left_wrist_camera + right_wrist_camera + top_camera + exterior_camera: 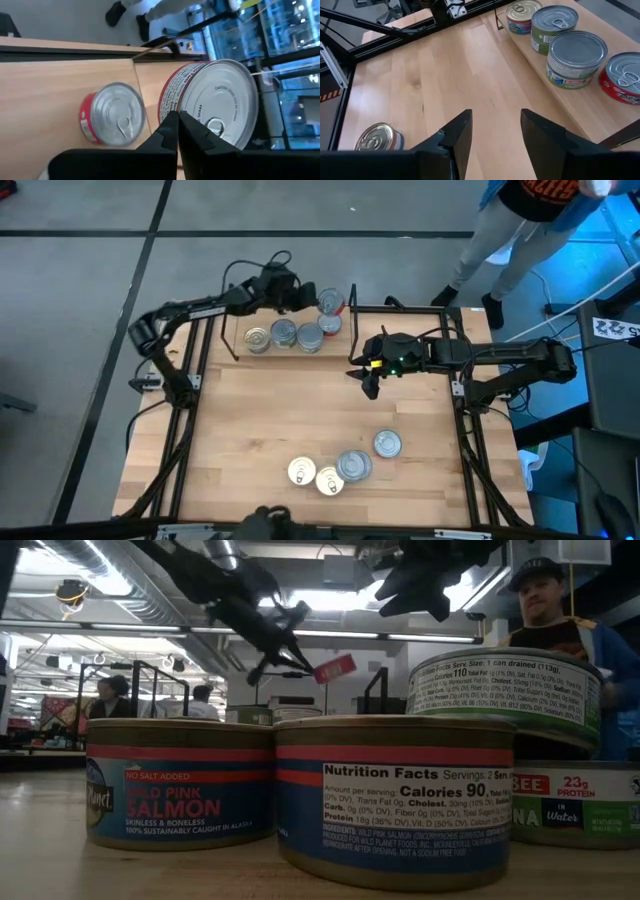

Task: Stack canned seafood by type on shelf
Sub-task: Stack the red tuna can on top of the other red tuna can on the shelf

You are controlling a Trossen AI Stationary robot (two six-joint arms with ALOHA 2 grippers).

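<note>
Wooden tabletop (300, 420) (perhaps birch), grey floor (80, 280) around

Shelf (290, 352): small light-wood board with thin black uprights, along the table's far edge.
Shelf cans (284, 334): upright in a row; a gold-lidded can (522, 16) at one end, then a green-sided one (553, 26), then a two-high stack (576, 58).
Red-label cans (329, 312): at the row's other end; one stands upright on the board (111, 120), the other (215, 107) is raised and tilted, silver pull-tab lid showing.
Front cans (340, 465): five upright near the table's front edge, lids silver or gold, clustered closely; one (387, 444) slightly apart.
Salmon cans (180, 792): blue and red labels.
</note>
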